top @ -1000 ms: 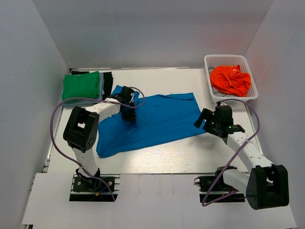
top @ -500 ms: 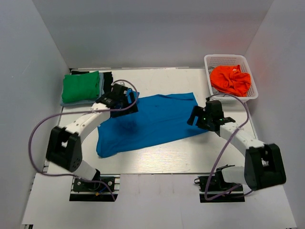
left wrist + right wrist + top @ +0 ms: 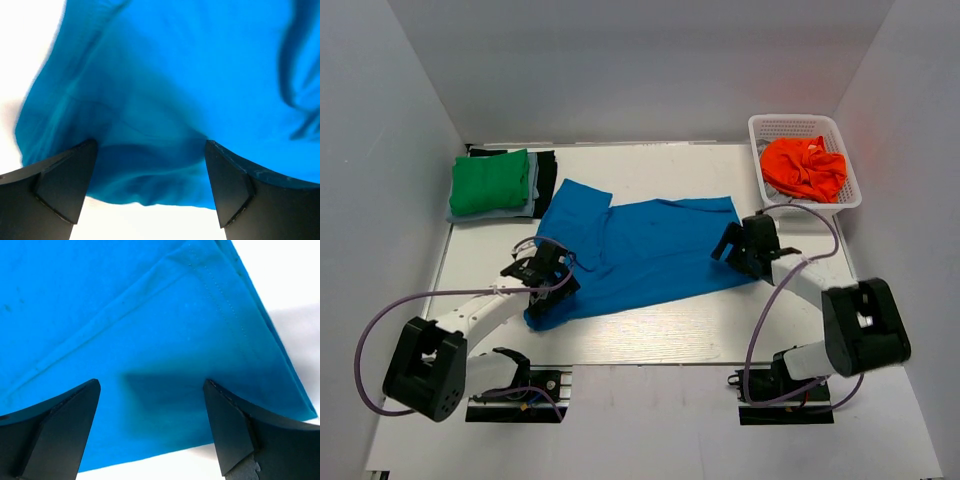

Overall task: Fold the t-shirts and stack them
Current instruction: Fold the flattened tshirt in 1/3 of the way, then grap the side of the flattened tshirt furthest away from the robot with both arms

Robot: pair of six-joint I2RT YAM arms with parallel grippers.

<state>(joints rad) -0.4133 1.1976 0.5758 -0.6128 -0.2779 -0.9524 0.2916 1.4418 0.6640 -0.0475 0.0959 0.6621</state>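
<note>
A bright blue t-shirt [image 3: 650, 255] lies spread flat mid-table. My left gripper [image 3: 556, 272] hovers open over its near-left corner, and in the left wrist view the gripper [image 3: 150, 145] has blue cloth [image 3: 175, 75] and the hem edge between its spread fingers, nothing pinched. My right gripper [image 3: 732, 245] is open at the shirt's right edge. The right wrist view shows that gripper [image 3: 151, 382] over the cloth's near edge, left of the corner, without holding it. A folded green t-shirt [image 3: 490, 182] tops a stack with darker ones [image 3: 546, 178] at the back left. An orange t-shirt [image 3: 804, 168] sits crumpled in the basket.
The white mesh basket [image 3: 800, 121] stands at the back right corner. Grey walls close in the table [image 3: 660, 325] on three sides. Purple cables loop from both arms over the near part of the table.
My left gripper opened, letting go of the blue shirt's far-left sleeve, which now lies flat, and swung to the near-left corner. My right gripper edged toward the shirt's right edge.
</note>
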